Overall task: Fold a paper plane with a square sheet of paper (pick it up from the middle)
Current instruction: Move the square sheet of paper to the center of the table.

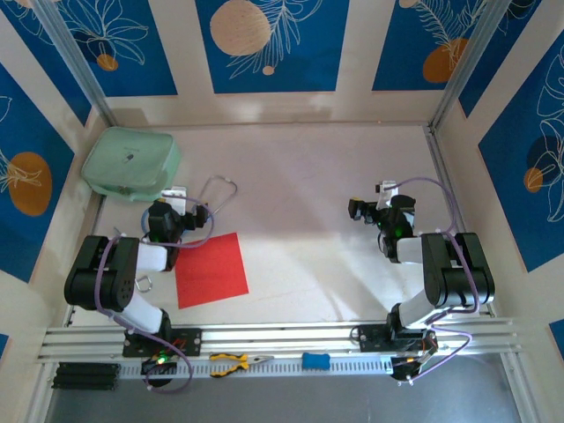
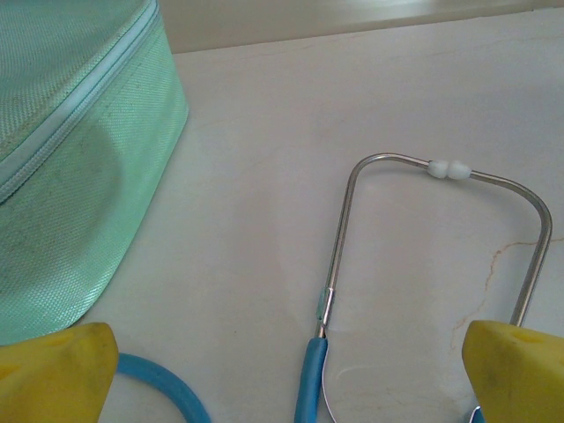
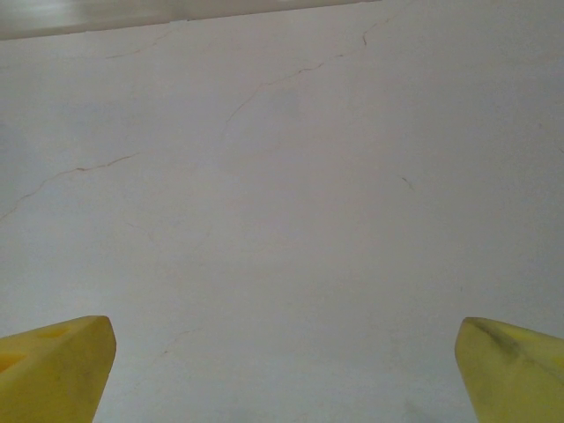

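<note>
The top camera hangs above and behind the 2 arm bases (image 1: 159, 339), looking down and forward over the whole table (image 1: 308, 176) toward the far wall. Each wrist camera sits low and close to the surface, facing ahead between its own 2 yellow fingers (image 2: 53, 370) (the right wrist's fingers (image 3: 53, 366) frame bare tabletop). The left wrist view shares the mint-green pouch (image 1: 132, 163) (image 2: 70, 176) and the stethoscope (image 1: 234, 188) (image 2: 449, 167) with the top view.

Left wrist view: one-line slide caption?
Open left gripper facing a stethoscope lying beside the mint-green pouch.
</note>
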### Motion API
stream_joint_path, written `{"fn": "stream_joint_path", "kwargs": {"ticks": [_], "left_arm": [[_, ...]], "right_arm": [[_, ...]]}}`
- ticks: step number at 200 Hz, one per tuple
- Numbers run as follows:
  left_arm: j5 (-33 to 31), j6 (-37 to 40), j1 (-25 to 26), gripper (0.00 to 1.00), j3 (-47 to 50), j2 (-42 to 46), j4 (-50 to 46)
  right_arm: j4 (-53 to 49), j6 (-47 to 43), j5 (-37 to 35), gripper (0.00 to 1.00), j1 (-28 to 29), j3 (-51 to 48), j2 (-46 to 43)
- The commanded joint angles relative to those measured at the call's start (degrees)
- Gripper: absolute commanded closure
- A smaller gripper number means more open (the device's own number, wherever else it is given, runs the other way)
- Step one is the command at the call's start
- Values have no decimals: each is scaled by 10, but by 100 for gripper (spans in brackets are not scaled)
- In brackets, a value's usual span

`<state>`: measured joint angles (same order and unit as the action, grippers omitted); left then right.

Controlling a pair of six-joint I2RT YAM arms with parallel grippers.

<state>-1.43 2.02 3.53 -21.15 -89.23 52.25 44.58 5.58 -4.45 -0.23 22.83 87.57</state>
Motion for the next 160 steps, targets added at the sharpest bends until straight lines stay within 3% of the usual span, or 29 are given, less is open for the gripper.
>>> {"fn": "stream_joint_path", "kwargs": {"ticks": [1, 32, 52, 68, 86, 96, 115, 136, 160], "left_arm": [[23, 7, -5, 0, -1, 4, 12], [8, 0, -5, 0, 26, 39, 33], [9, -2, -5, 0, 33, 87, 0], [-16, -26, -5, 0, 16, 142, -94], [-76, -94, -6, 0, -34, 200, -262], [-80, -128, -6, 0, -69, 225, -357], [-94, -225, -6, 0, -136, 260, -546], [-78, -295, -7, 0, -175, 289, -669], [66, -344, -7, 0, -146, 328, -662]], "right_arm": [[13, -8, 8, 1, 5, 8, -11], [38, -24, 1, 1, 19, -12, -27], [-7, -28, -13, 0, 27, 3, -52], [-177, 2, -20, 0, 29, 70, -95], [-407, 85, -42, 1, 28, 171, -114], [-497, 127, -37, 1, 26, 216, -116], [-620, 207, 34, 1, 20, 273, -114], [-595, 281, 196, 1, 4, 241, -130], [-522, 357, 277, 1, 15, 175, -166]]}}
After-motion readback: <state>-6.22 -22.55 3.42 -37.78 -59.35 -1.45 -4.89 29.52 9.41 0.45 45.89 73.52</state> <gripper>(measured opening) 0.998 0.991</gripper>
